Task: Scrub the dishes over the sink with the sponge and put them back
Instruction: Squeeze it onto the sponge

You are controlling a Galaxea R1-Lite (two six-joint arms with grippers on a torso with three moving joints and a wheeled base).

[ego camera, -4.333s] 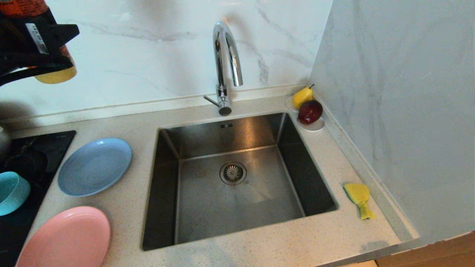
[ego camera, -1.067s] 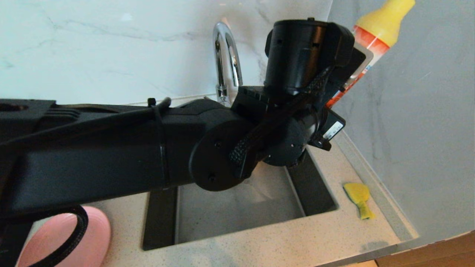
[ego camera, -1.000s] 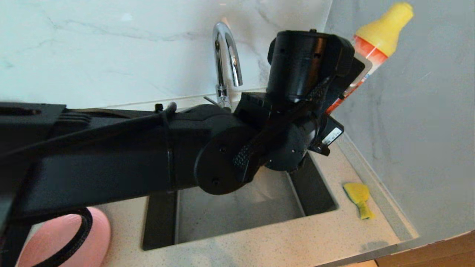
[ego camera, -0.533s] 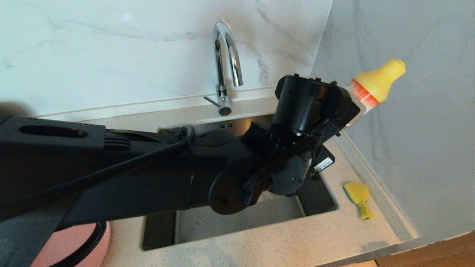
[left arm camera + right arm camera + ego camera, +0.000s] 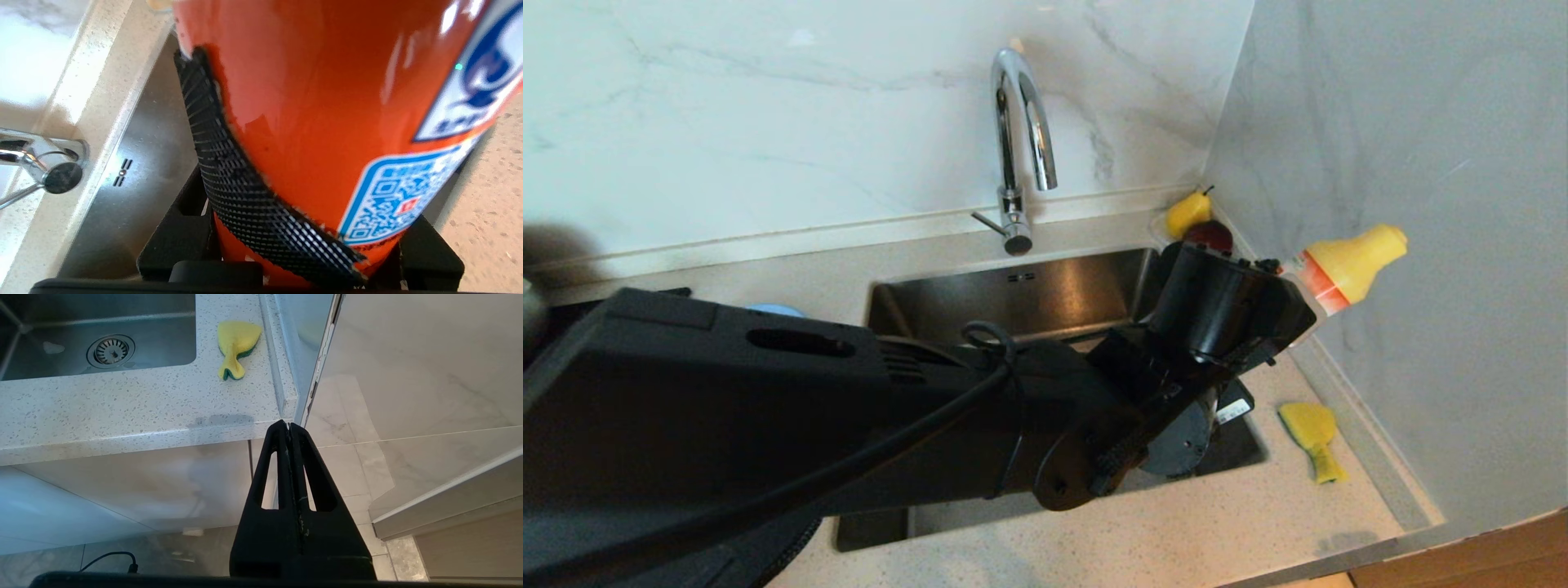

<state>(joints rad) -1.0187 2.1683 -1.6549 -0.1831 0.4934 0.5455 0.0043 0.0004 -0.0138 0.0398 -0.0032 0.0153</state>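
Blue plate [image 5: 772,310]: at the far left of the head view only a thin light-blue sliver showed above the left arm, on the counter left of the sink; the pink plate and the bowl could not be seen.
Left arm: the black arm lay across the picture from lower left toward the sink's right rim, covering most of the basin.
Sink [image 5: 1013,294]: the steel basin sat in the speckled counter; its back wall with two overflow slots was visible in the head view, and its round drain strainer [image 5: 110,350] showed in the right wrist view.
Tap [image 5: 1019,139]: the curved chrome tap stood behind the sink, against the marble wall.
Left gripper [image 5: 1286,298]: above the sink's right rim, clamped on an orange bottle [image 5: 327,102]; the bottle was tilted, its yellow cap [image 5: 1356,261] pointing right toward the side wall.
Fruit: a yellow pear [image 5: 1188,214] and a dark red fruit [image 5: 1210,234] sat in the back right corner, behind the gripper.
Sponge [image 5: 1311,437]: the yellow sponge with a green layer lay on the counter right of the sink, near the side wall, well apart from both grippers.
Right gripper [image 5: 289,426]: parked above and in front of the counter edge, fingers pressed together, holding nothing.
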